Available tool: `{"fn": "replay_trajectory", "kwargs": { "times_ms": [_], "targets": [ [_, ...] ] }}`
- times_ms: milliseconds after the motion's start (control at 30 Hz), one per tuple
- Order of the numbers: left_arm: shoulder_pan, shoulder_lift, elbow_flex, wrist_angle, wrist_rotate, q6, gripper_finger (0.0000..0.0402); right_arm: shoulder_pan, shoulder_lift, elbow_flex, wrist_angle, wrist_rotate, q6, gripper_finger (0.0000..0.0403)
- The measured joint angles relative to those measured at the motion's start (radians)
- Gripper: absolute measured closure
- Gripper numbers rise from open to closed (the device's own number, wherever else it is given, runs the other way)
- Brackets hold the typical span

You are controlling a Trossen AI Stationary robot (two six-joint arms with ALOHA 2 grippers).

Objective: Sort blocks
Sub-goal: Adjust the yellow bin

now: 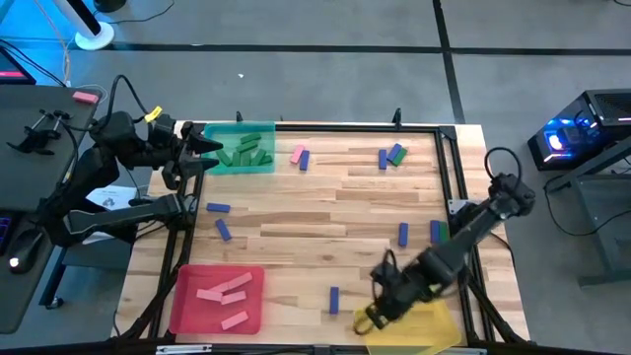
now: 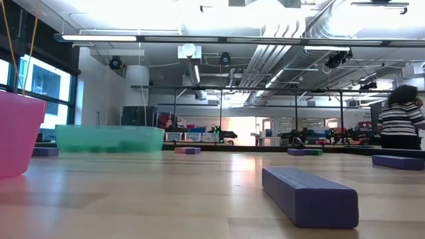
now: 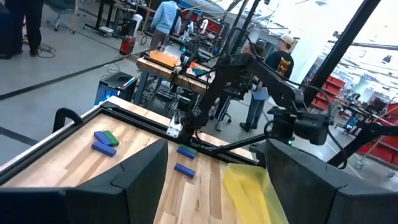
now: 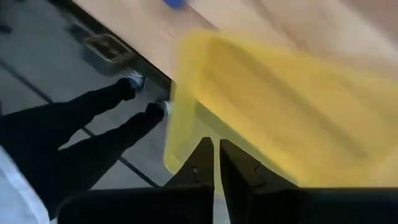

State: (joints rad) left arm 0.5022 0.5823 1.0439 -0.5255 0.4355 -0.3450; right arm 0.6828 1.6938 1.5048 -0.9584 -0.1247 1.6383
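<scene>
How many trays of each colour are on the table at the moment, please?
Green tray: 1
Red tray: 1
Yellow tray: 1
Total: 3 trays

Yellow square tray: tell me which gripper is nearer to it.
Right. The right gripper is shut in the air above the yellow square tray; the left gripper waits across the table by the green tray.
</scene>
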Motion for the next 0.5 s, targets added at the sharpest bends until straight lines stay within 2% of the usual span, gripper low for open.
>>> {"fn": "replay_trajectory", "kwargs": {
  "times_ms": [133,267,400,500],
  "targets": [
    [0.000,0.000,0.000,-0.001,0.000,-0.001,0.0145,0.066,0.008,-0.022,-0.002,-0.001,0.169,0.0402],
    [0.000,0.000,0.000,-0.001,0.000,0.000,0.0145,0.079,0.027,-0.052,0.007,0.019,0.284,0.0402],
    [0.000,0.000,0.000,-0.001,0.000,0.011,0.0145,0.048,0.031,-0.096,0.150,0.023,0.292,0.0403],
    [0.000,0.000,0.000,-0.001,0.000,0.031,0.0145,0.016,0.065,-0.102,0.178,0.015,0.269,0.0403]
  ]
}}
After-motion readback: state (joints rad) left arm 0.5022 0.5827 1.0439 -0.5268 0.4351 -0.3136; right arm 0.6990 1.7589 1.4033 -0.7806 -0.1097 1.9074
